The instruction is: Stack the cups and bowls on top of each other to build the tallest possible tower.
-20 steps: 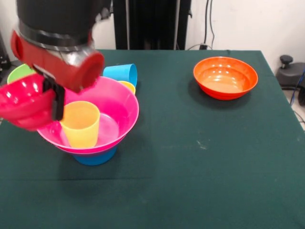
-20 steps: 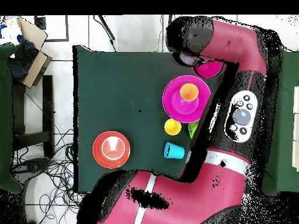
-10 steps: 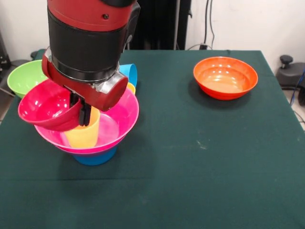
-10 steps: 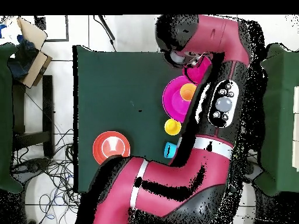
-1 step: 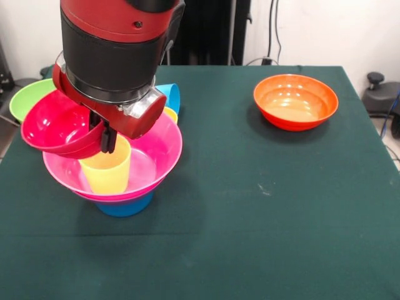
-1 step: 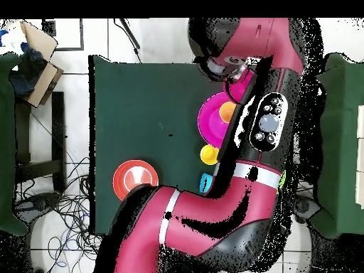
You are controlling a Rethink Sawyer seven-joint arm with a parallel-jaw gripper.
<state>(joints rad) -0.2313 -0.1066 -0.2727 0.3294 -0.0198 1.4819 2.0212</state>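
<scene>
Gripping the small red bowl point(image 5: 57, 128) by its rim, the gripper point(image 5: 108, 136) holds it tilted above the big pink bowl's point(image 5: 153, 164) left edge. Pink bowl: rests on a blue bowl point(image 5: 125, 205), orange-yellow cup point(image 5: 107, 172) upright inside. Sky blue cup point(image 5: 167, 95) behind; lime green bowl point(image 5: 25, 97) far left; orange bowl point(image 5: 295, 102) well apart, right.

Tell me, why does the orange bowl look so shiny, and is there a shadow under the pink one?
Front view: the orange bowl shows pale glare patches inside, light bouncing off glossy plastic; a soft dark shadow lies on the green cloth under the pink bowl. Overhead view: the orange bowl shows a pale glare patch too.
</scene>
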